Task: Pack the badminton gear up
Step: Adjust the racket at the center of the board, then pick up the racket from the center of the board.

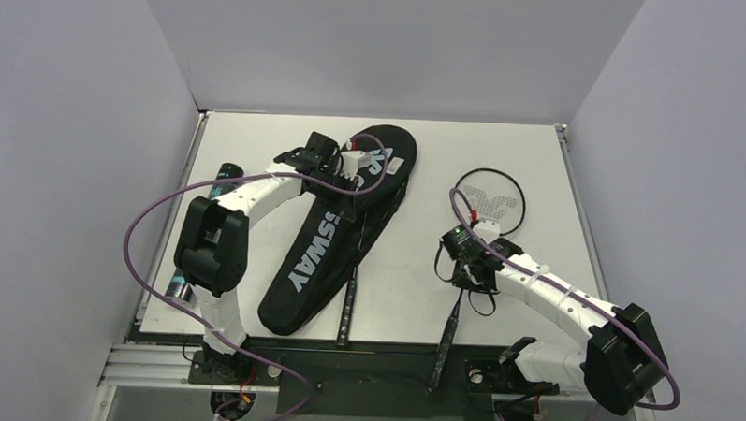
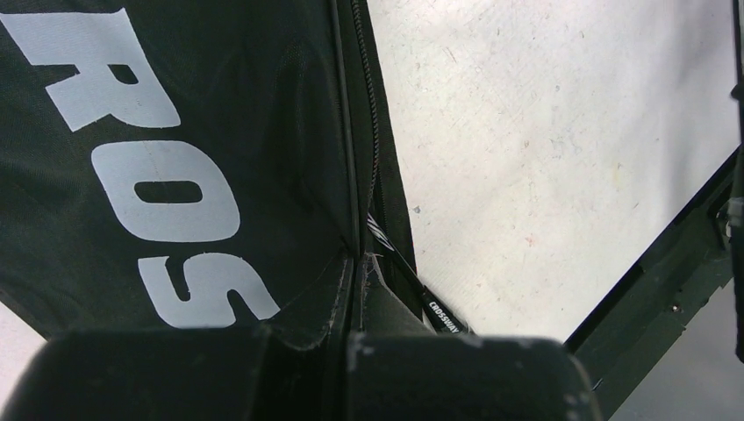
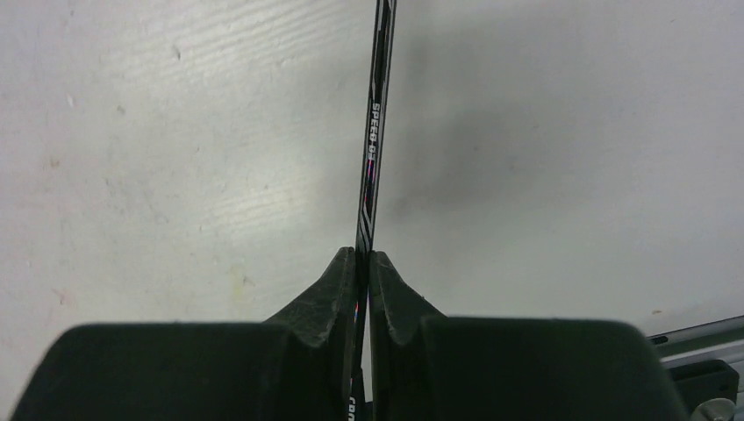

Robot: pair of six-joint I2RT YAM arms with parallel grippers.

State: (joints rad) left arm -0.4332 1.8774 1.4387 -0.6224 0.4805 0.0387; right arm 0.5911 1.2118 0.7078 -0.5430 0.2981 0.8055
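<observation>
The white table [image 1: 413, 287], its top faintly scuffed and speckled, carries four things. A black teardrop racket bag [image 1: 311, 255] (white "CROSSWAY" lettering along its length) lies diagonally left of centre, wide end toward the far edge. A second racket [image 1: 348, 308] shows only its handle, sticking out from the bag's open long right side toward the near edge. A loose racket [image 1: 489, 201] lies right of centre, handle crossing the near edge. A black tube [image 1: 226, 174] lies along the left edge, mostly hidden.
</observation>
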